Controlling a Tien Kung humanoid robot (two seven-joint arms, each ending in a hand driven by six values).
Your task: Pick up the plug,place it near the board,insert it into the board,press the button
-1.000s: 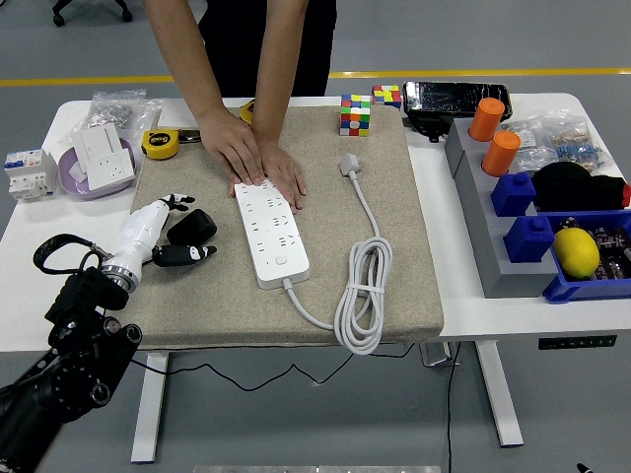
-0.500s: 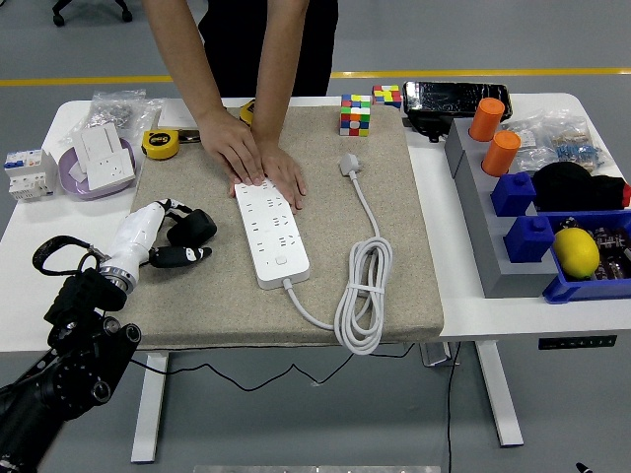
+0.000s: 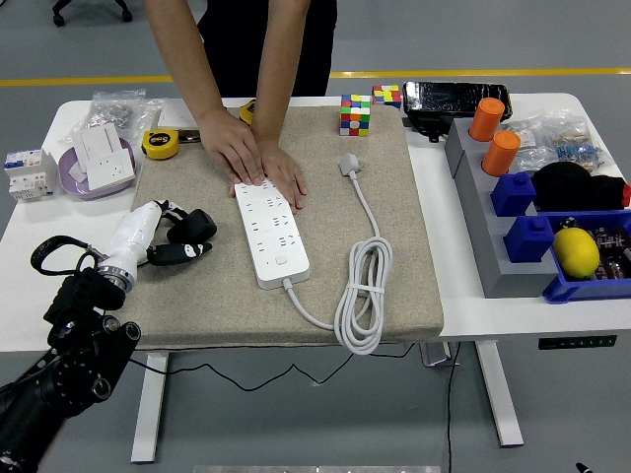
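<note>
at the far left of the white surface point(image 3: 39, 212) sit a small white breaker unit point(image 3: 27, 172) and a purple bowl point(image 3: 77, 180) holding a white socket block point(image 3: 105, 158), with a yellow tape measure point(image 3: 160, 144) just beyond. the left robot hand point(image 3: 166, 236) reaches in from the lower left over the beige mat point(image 3: 404, 227), its white shell toward the wrist and its dark fingers point(image 3: 187, 251) loosely curled around a black object; i cannot tell what that object is. just right of it lies the white power strip point(image 3: 270, 234), running away from the robot, and a person's two hands point(image 3: 258, 163) press flat on its far end. the strip's own white cable point(image 3: 363, 296) loops in a coil near the mat's front edge and ends in a white plug point(image 3: 349, 164) lying loose on the mat, right of the person's hands and apart from the strip. two colour cubes point(image 3: 356, 113) stand at the mat's far edge. further right are orange cups point(image 3: 493, 136), blue blocks point(image 3: 521, 212) and a lemon point(image 3: 576, 251) in a blue bin
</note>
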